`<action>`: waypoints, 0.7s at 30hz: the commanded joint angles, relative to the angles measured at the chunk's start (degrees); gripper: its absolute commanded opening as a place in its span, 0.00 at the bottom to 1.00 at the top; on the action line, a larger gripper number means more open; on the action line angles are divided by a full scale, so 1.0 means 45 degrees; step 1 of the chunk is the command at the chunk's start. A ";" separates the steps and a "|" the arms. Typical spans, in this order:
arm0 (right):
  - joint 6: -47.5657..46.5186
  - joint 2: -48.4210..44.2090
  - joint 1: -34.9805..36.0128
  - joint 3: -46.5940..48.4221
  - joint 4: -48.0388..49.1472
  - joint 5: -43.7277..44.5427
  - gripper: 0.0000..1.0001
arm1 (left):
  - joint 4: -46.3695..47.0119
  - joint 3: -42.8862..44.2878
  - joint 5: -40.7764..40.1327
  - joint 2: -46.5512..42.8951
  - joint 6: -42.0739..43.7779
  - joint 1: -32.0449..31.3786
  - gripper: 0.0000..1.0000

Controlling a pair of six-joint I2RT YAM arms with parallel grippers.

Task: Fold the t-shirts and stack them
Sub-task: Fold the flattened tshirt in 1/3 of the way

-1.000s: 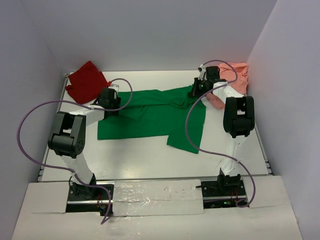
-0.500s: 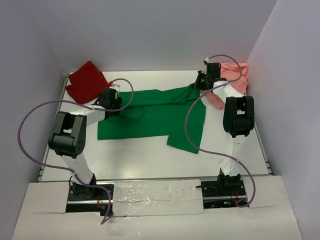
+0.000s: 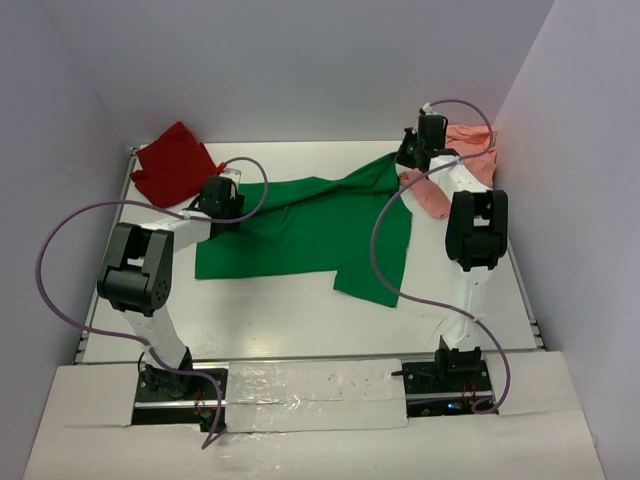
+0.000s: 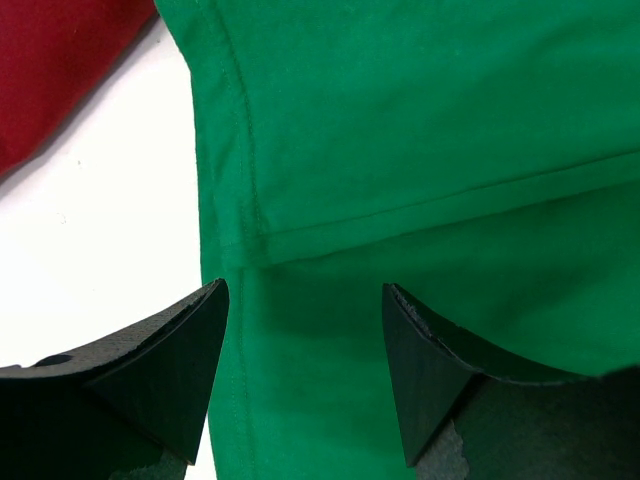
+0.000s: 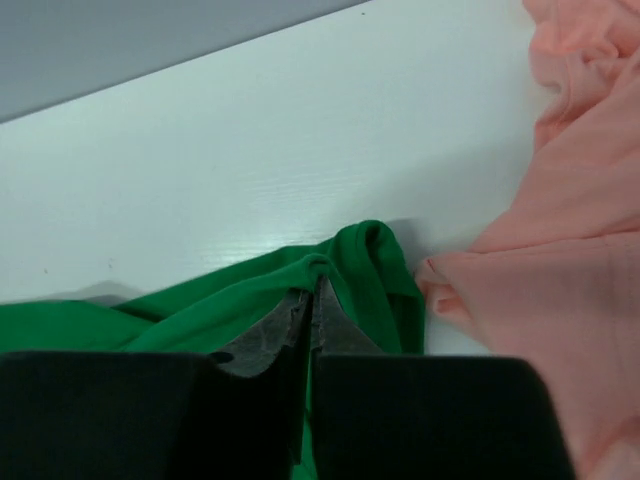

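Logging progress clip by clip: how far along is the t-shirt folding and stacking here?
Done: nothing looks folded or stacked. In hand: the bright green cloth t-shirt lies spread centrally; the right gripper is shut on its far corner, the left gripper hangs open over its left edge. Left: the dark red cloth t-shirt, bunched far left, and the salmon pink cloth t-shirt, crumpled far right.

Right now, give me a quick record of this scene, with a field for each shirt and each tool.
bright green cloth t-shirt: spread out in the middle, partly folded over, one corner drawn out to the far right
dark red cloth t-shirt: heaped at the far left corner
salmon pink cloth t-shirt: crumpled at the far right
left tool: open over the green shirt's left hem, gripping nothing
right tool: shut on the green shirt's far right corner
stack: none yet
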 commanded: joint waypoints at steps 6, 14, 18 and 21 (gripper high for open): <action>-0.0353 0.0645 -0.0015 0.1547 -0.0549 -0.0569 0.59 | 0.0456 0.0043 0.0191 0.0013 0.0128 -0.0161 0.72; -0.2168 -0.0328 0.0921 0.0420 -0.1429 -0.1296 0.63 | 0.0476 -0.0015 0.0211 -0.0007 0.0109 -0.0181 0.71; -0.3028 -0.0916 0.1916 -0.0461 -0.1681 -0.0985 0.62 | 0.0475 0.0024 0.0191 -0.0007 0.0128 -0.0181 0.71; -0.3694 -0.1150 0.2698 -0.0851 -0.1625 -0.0537 0.60 | 0.0514 0.0004 0.0172 -0.0007 0.0167 -0.0181 0.71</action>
